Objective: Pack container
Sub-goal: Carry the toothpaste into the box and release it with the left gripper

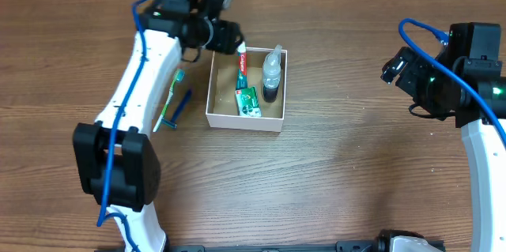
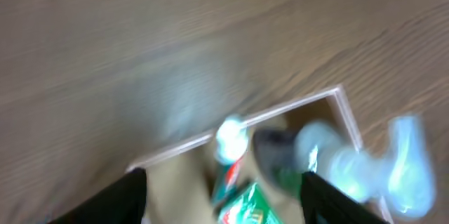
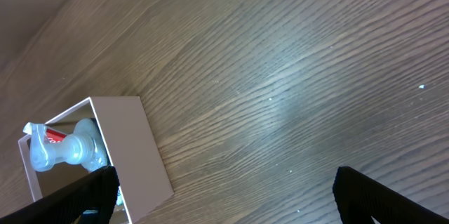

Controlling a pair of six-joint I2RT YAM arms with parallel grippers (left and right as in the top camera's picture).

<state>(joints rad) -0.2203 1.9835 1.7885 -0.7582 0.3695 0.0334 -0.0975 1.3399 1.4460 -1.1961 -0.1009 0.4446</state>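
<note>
Left tool (image 2: 223,178): fingers spread wide and pinching nothing. It hangs over one corner, probably lined up on the tube below.
Container (image 1: 243,120): on the tabletop directly under the left tool and well apart from the right tool.
Toothpaste tube (image 1: 243,64): lies in the container with its cap just below the left tool's gap, leaning at the wall.
Dropper bottle (image 1: 272,74): inside, beside the tube.
Green carton (image 1: 251,102): inside, further from the left tool.
Green toothbrush (image 1: 173,98): unpacked, outside the container beside the left arm.
Right tool (image 3: 226,175): spread and empty, seemingly parked clear.
Hard to read: the left wrist view is smeared. The blue piece beside the toothbrush is unidentifiable, and the right wrist view cuts off part of the container.
</note>
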